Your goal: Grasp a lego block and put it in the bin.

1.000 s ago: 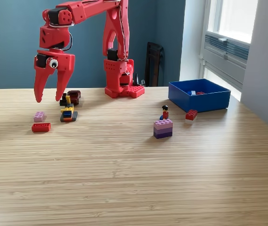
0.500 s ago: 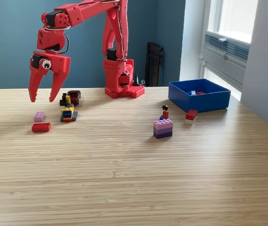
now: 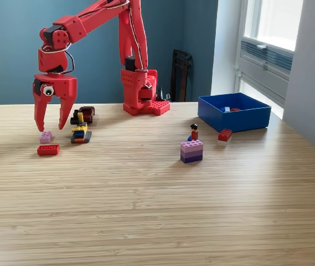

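Note:
In the exterior view my red gripper (image 3: 49,129) hangs open at the left, its two fingers pointing down and straddling the air just above a small pink lego block (image 3: 46,137). A red lego block (image 3: 48,149) lies just in front of the pink one. The bright blue bin (image 3: 233,112) stands far off at the right, with a few small pieces inside. Nothing is held between the fingers.
A pile of dark, yellow and blue blocks (image 3: 81,124) sits right of the gripper. A pink-and-purple stack (image 3: 191,151) with a minifigure (image 3: 194,132) stands mid-table. A red block (image 3: 225,134) lies before the bin. The arm's base (image 3: 143,94) is at the back.
The gripper has swung to the exterior view's left and dropped lower, from beside the block pile to just above the pink block. It stays open and the blocks have not moved.

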Controlling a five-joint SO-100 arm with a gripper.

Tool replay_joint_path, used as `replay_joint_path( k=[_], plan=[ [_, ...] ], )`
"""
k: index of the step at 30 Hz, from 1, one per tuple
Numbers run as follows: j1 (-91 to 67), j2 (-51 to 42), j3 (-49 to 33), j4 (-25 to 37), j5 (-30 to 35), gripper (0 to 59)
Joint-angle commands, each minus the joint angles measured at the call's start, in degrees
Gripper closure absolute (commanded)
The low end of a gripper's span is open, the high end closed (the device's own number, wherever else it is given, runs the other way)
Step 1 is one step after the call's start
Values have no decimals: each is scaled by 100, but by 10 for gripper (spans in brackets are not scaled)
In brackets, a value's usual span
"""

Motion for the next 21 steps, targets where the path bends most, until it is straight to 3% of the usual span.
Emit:
replay_joint_path(
  k=[1,21],
  plan=[
    [123,70,-562,-9,18,412],
    [26,44,-281,-44,114,368]
  ],
)
